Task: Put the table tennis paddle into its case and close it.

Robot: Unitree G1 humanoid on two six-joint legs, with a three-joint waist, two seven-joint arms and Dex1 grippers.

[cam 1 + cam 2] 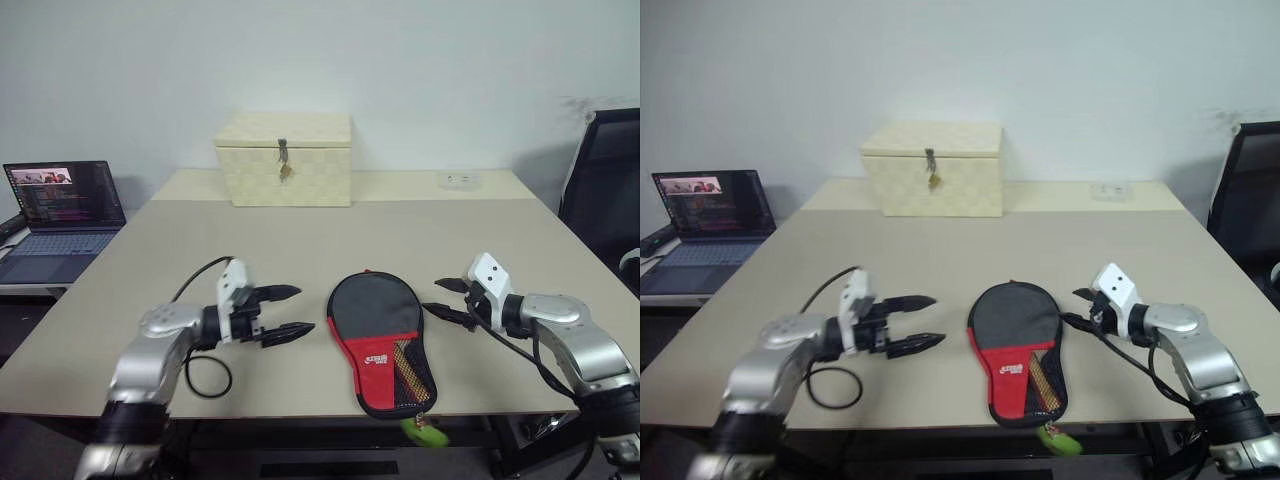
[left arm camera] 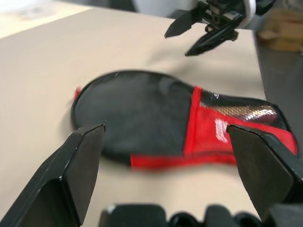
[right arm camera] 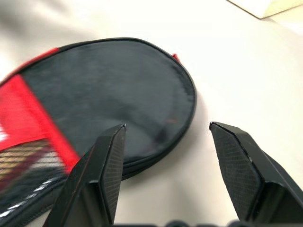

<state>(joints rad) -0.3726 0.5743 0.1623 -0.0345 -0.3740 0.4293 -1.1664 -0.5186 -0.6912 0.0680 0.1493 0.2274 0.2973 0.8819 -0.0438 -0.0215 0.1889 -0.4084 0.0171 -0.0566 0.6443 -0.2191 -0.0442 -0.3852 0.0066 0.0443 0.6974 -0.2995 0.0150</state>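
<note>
The case [image 1: 381, 341] lies between both spread, empty grippers, long axis running toward the robot, with the right gripper [image 1: 448, 301] nearer than the left gripper [image 1: 283, 313].

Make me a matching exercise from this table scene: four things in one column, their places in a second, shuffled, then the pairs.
Things:
1. case
2. cream checkered box
3. laptop
4. green pull tag

Places:
A. off the table's left edge
B. at the table's near edge
C. at the table's far end, by the wall
D. flat between the left hand and right hand

Pairs: 1-D, 2-C, 3-A, 4-B
</note>
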